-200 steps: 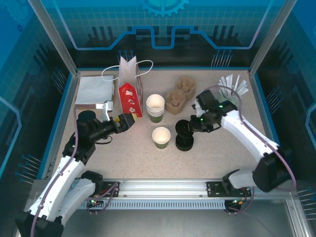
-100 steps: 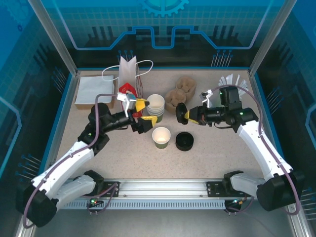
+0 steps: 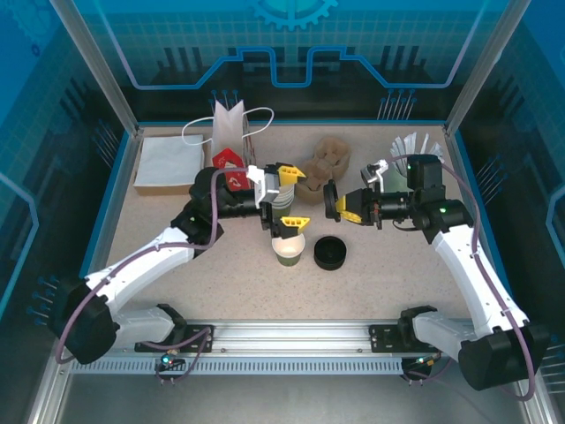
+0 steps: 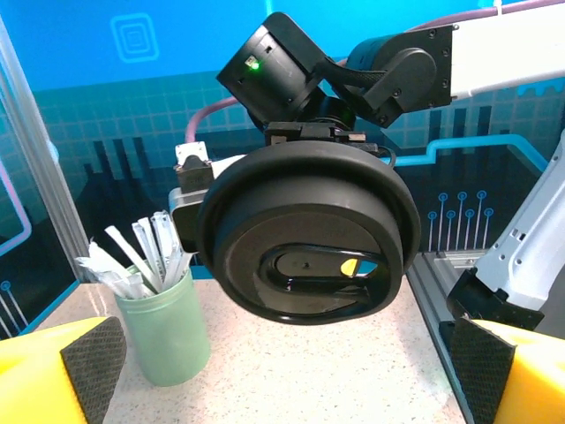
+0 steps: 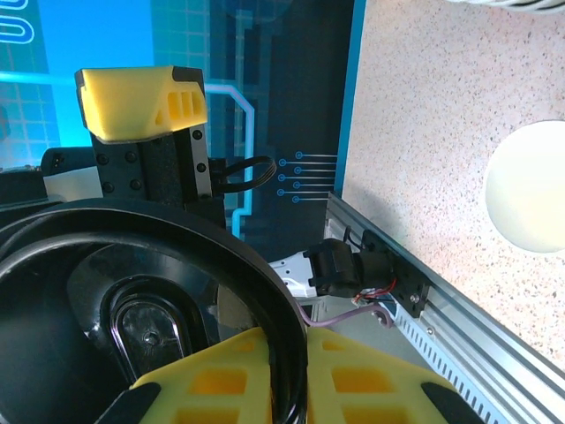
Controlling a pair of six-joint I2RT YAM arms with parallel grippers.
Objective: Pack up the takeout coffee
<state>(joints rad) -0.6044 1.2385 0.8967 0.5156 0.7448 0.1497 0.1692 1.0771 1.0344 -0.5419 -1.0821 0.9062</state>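
Clamping black lid [image 3: 328, 201] on edge w/ R gripper [image 3: 339, 206], nearly shut on its rim, centre-right of top view; prob. presenting it for capping. Holding L gripper [image 3: 291, 195] spread fully wide w/ nothing in it, mid-frame, just above cup [image 3: 289, 247]; likely to take lid from R gripper. Cup upright on table below centre, open, apparently empty. Spare lid [image 3: 329, 253] flat just right of it. White sticks [image 4: 132, 256] in mint cup [image 4: 163, 331], lower left of L wrist view.

I see a round black plastic lid [image 4: 309, 234] on edge, facing me, the right arm [image 4: 278, 66] behind it. My left gripper's [image 4: 287, 369] yellow fingers [image 4: 35, 375] sit wide apart. Left, a pale mint cup [image 4: 168, 331] of white sticks [image 4: 132, 261] stands on the speckled tabletop [image 4: 353, 389].
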